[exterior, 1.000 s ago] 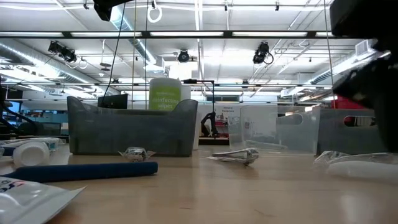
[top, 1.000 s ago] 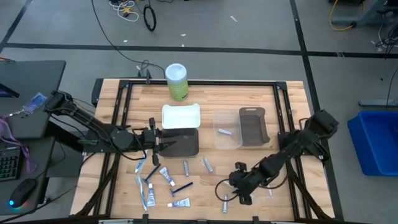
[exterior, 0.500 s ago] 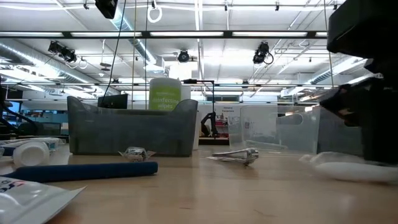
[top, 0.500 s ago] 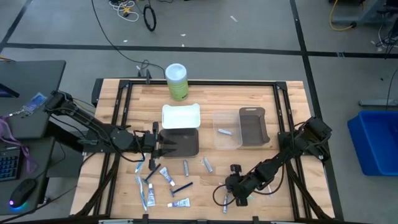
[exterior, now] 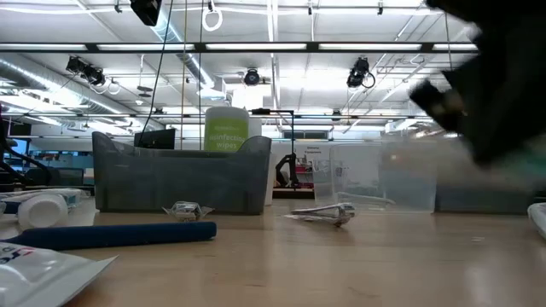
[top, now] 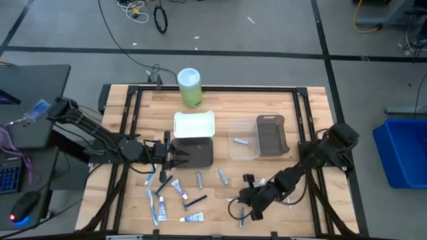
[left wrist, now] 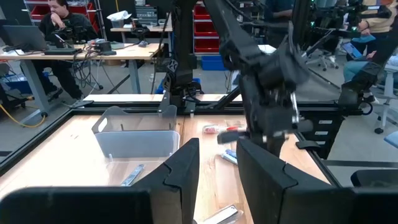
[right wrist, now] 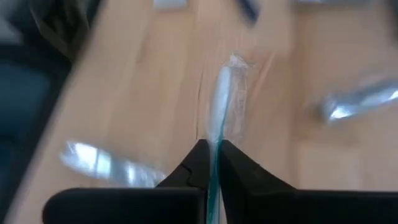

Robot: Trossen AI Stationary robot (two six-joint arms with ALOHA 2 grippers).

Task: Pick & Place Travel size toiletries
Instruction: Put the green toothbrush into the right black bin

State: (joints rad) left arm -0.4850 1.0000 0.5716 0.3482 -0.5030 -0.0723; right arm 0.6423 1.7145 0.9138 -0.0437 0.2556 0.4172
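High view: the right gripper (top: 244,198) has shifted further left along the counter (top: 220,100), above the loose toiletries; the left gripper (top: 175,159) stays beside the grey tray (top: 199,153).

Low view: the right arm has risen, blurred.

Left wrist view: its fingers (left wrist: 183,168) stand released.

Right wrist view: fingers (right wrist: 198,160) clenched on a wrapped toothbrush (right wrist: 221,112), which extends straight ahead from their tips.

Grey concrete floor (top: 267,33) crossed by dark tape lines, cables (top: 143,10) strewn across it, blue bin (top: 403,150) set beside the wooden table (top: 220,100), ceiling lights and ducts (exterior: 256,64) seen overhead, desks (left wrist: 74,53) occupied by seated people (left wrist: 62,15) beyond.
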